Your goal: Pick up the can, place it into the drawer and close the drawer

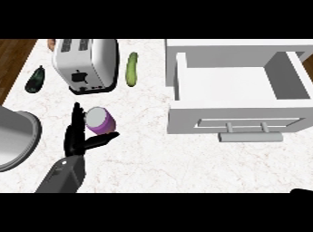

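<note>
A purple can [100, 120] with a pale lid stands on the white marble counter [152, 154], left of centre. My left hand [74, 138] is right beside it on its left. The fingers point straight up along the can's side, and the thumb [104, 139] reaches out just under it. The hand is open, not curled round the can. At the right, the white drawer [239, 118] is pulled open, its inside bare and its bar handle [249, 134] facing me. Only a dark sliver of my right hand [309, 190] shows at the lower right edge.
A silver toaster [85, 64] stands at the back, with a green cucumber [132, 69] to its right and a dark eggplant [35, 79] to its left. A large grey pot [8, 136] sits at the left edge.
</note>
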